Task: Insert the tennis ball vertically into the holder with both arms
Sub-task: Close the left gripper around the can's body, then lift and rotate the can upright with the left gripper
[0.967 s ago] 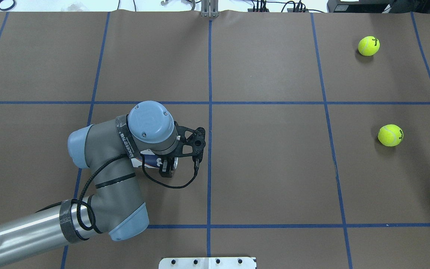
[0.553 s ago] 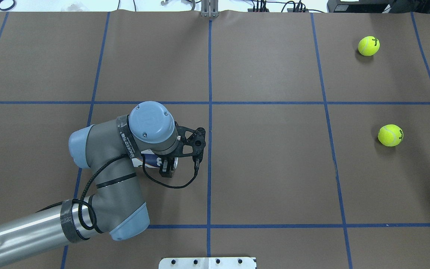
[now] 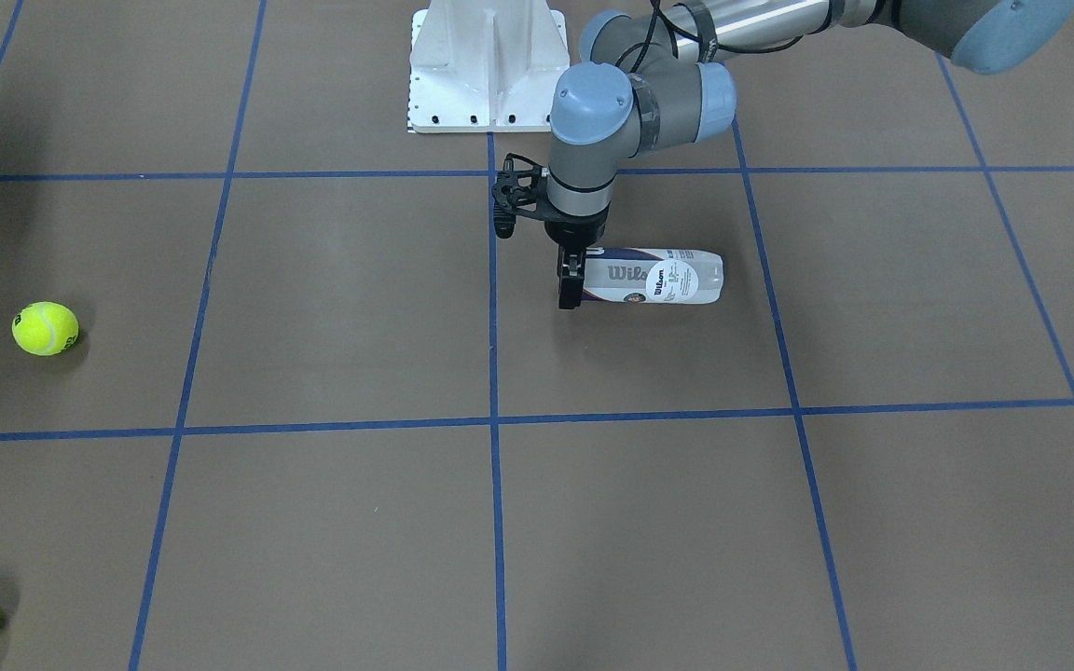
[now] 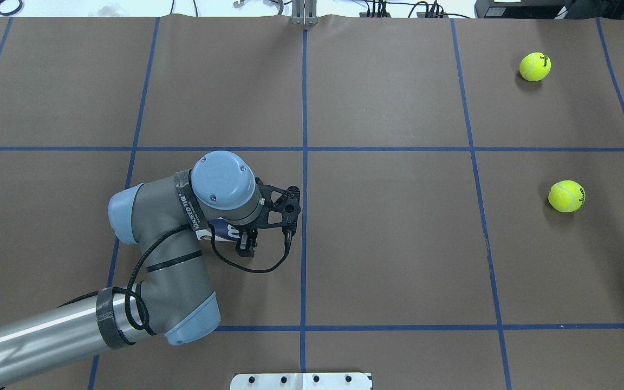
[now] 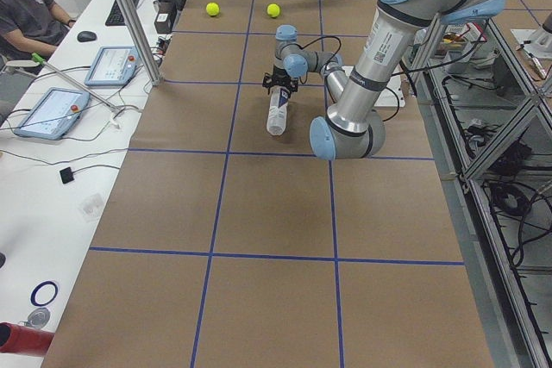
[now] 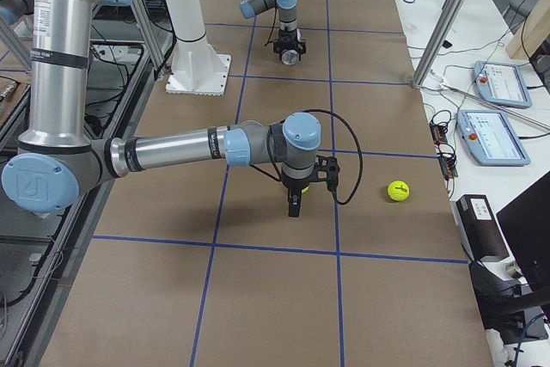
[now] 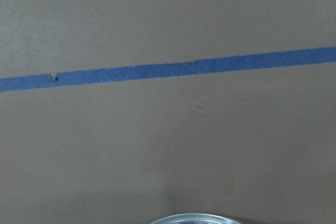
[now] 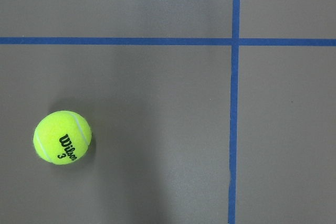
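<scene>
The holder (image 3: pixel 654 278), a clear Wilson can with a navy and white label, lies on its side on the brown table. My left gripper (image 3: pixel 574 278) is open at its end nearest the table's middle. In the overhead view my left wrist hides most of the holder (image 4: pixel 220 230) and the gripper (image 4: pixel 245 242). The holder's rim (image 7: pixel 194 219) shows at the bottom of the left wrist view. Two tennis balls (image 4: pixel 535 66) (image 4: pixel 566 196) lie far to the right. My right gripper (image 6: pixel 295 206) hangs above the table near a ball (image 6: pixel 397 190); I cannot tell whether it is open or shut. One ball (image 8: pixel 62 137) shows in the right wrist view.
The white pedestal base (image 3: pixel 486 65) stands at the robot's edge of the table, also in the overhead view (image 4: pixel 301 381). Blue tape lines divide the brown table cover into squares. Operator tablets (image 6: pixel 494 83) lie on a side bench beyond the far table edge.
My left arm has shifted slightly to the right, and the wrist now covers the holder's rim. The tennis balls have not moved.
</scene>
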Robot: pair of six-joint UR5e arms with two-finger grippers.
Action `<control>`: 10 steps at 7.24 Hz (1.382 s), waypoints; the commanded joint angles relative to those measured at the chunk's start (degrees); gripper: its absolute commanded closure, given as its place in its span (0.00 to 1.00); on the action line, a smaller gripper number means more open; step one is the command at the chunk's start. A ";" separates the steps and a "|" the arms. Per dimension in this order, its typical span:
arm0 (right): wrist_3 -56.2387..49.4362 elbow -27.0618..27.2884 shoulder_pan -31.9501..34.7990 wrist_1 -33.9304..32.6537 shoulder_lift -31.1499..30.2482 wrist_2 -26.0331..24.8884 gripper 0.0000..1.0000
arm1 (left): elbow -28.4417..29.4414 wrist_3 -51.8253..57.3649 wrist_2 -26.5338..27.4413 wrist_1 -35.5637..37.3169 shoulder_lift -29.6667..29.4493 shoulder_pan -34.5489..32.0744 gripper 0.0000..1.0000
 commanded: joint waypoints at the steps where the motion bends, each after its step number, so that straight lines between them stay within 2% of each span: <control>1: 0.00 0.03 0.00 0.00 0.00 0.00 0.01 | 0.03 0.05 0.00 -0.18 0.13 0.04 0.08; 3: 0.09 0.12 0.00 -0.17 0.00 0.70 0.01 | -0.15 0.05 0.00 -0.18 0.04 0.04 0.14; 6: 0.09 0.12 0.09 0.09 -0.08 2.02 0.01 | -2.77 -0.65 0.00 -1.05 -0.31 -0.31 0.17; 7: 0.09 0.73 0.09 0.26 0.09 1.94 0.01 | -7.05 -4.65 0.00 -3.06 -0.40 -1.10 0.16; 8: 0.09 1.43 0.09 0.18 0.35 2.02 0.01 | -10.22 -8.96 0.00 -5.52 -0.92 -3.02 0.16; 9: 0.09 1.43 0.09 0.26 0.35 2.11 0.01 | -10.69 -14.13 0.09 -9.64 -2.06 -3.73 0.16; 10: 0.18 1.70 0.09 0.44 0.44 2.11 0.01 | -10.00 -20.97 1.39 -18.90 -2.07 -3.83 0.16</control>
